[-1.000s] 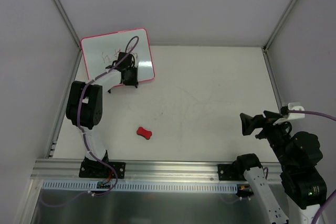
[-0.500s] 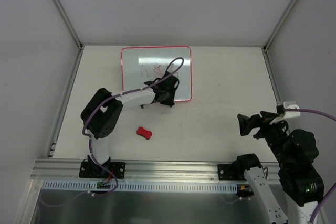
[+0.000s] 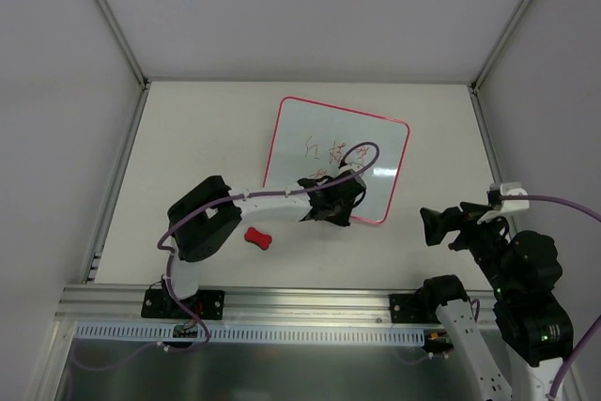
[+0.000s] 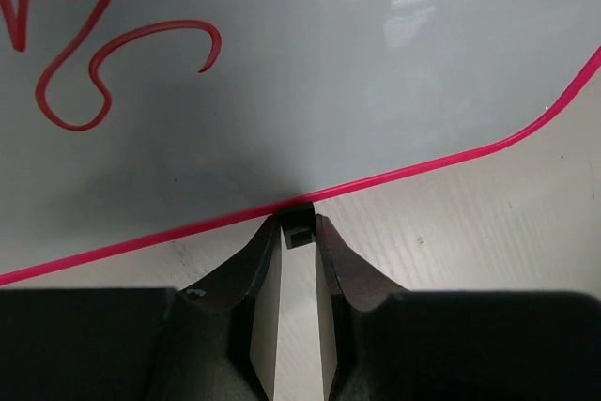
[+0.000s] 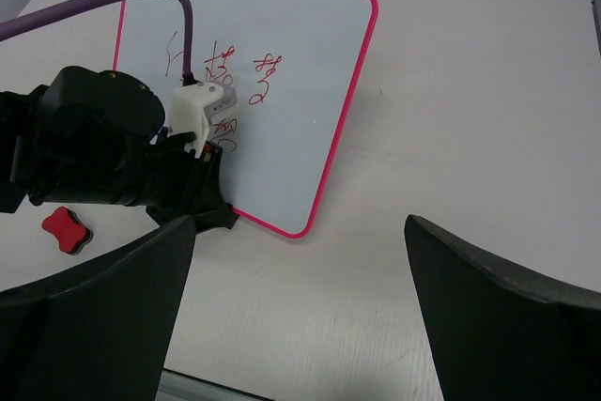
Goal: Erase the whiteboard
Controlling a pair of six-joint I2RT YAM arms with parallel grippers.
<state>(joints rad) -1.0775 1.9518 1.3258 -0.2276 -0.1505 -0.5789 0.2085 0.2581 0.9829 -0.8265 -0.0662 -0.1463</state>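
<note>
Red handwritten marks [image 3: 315, 147] on whiteboard [image 3: 376, 143]: scribble, illegible. No other readable txt/labels.

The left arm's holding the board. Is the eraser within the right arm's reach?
Doubtful: nothing stands between the right gripper and the eraser, but it lies far across, right beside the left arm.

A robotics lab test cell: white panel walls [image 3: 310, 7], aluminium rail [image 3: 300, 302], white tabletop [image 3: 216, 129].
</note>
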